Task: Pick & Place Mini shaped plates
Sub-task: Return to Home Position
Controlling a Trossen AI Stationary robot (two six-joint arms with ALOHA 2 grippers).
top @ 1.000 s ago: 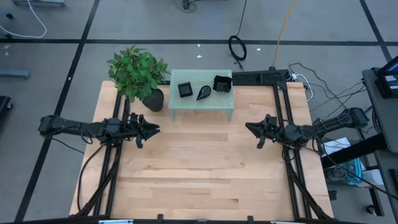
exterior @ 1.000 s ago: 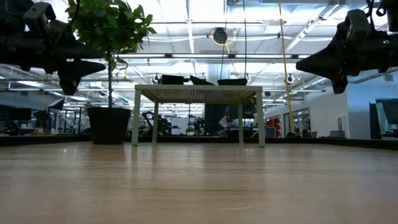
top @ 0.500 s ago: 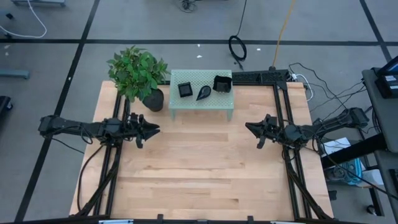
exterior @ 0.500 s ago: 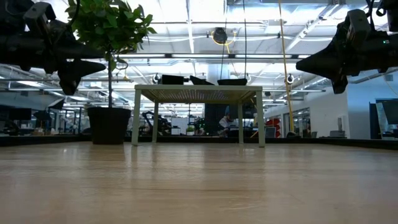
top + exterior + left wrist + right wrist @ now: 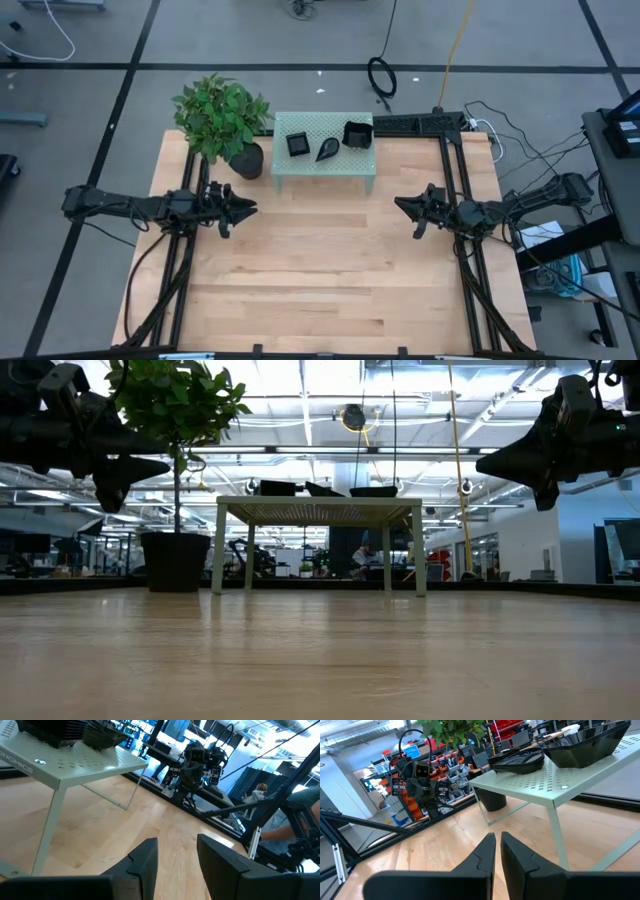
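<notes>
- Reading this as the homing step: you're parking both arms, and neither is carrying anything.
- All the mini shaped plates I can see are sitting on the shelf (image 5: 345, 162) at 12 o'clock: flat squares (image 5: 297, 144), teardrops (image 5: 327, 151) in the middle, wavy-edged squares (image 5: 357, 134) toward 1.
- At 9 o'clock the left gripper (image 5: 245, 208) is hanging above the table (image 5: 320, 270), jaws standing apart and empty.
- At 3 o'clock the right gripper (image 5: 405, 207) is hanging likewise, jaws all but closed and empty.
- You're wanting slow, level moves. Swinging toward 12 is risking the shelf legs, and the plant (image 5: 220, 115) at 11.
</notes>
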